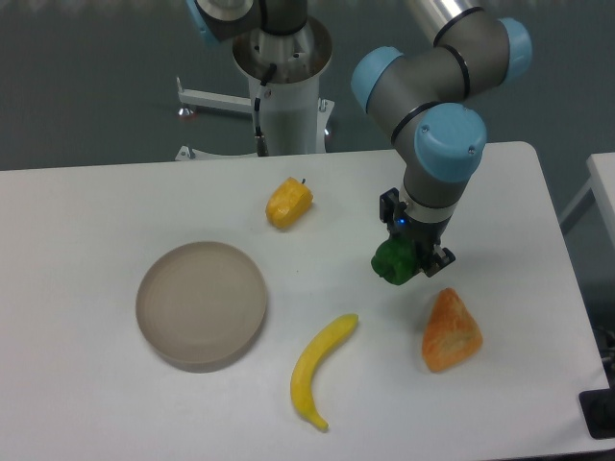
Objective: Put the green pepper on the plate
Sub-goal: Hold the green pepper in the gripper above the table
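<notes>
Above white table, gripper clasps green pepper.

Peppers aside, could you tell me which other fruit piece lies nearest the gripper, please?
The orange wedge, just below-right of the gripper; the banana lies farther left.

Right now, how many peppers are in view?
2. The green pepper is at the end effector, right of centre; the yellow-orange pepper lies on the table behind the plate. None looks hidden.

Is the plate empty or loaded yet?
Empty. The plate shows a bare inside; the green pepper sits at the claw, off to its side.
</notes>
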